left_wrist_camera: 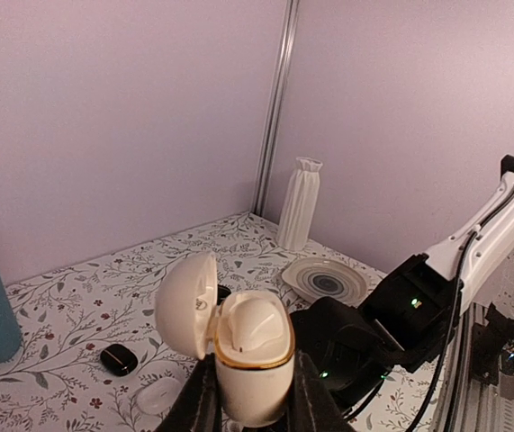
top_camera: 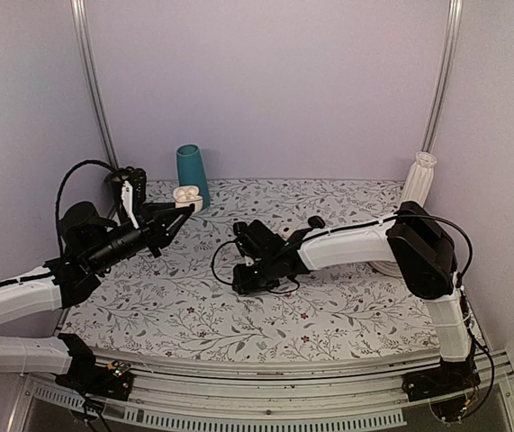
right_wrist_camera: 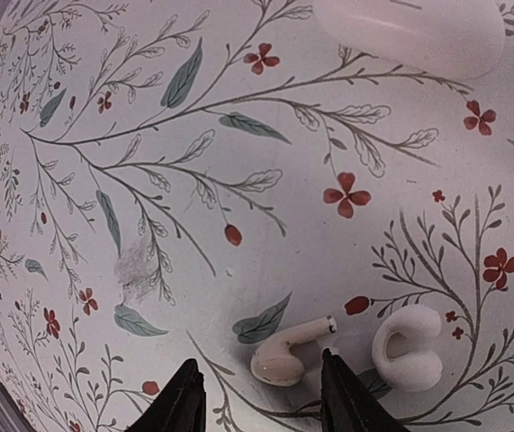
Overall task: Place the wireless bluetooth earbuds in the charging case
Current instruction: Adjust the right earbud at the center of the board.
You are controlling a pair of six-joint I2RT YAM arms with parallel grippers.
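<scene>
The bench, under a flowered cloth, carries everything. The left arm reaches in from the left, and the right arm bends across from the right toward the middle. A white ribbed vase stands upright at the back right corner; a teal cup stands upright at the back left; a plate with dark rings lies flat near the vase.

The left fingers are clamped on the lower body of the case, holding it upright above the bench just in front of the cup. Its lid is swung open to one side; a rounded white shape sits in its gold-rimmed mouth, and whether that is an earbud I cannot tell.

The right fingers are apart and low over the cloth. One earbud lies flat on the bench between them, its stem tip near the farther finger, and a curled white piece lies just beside it, outside the fingers. A small black lump and a pale round piece lie on the cloth to the right of the held case.
</scene>
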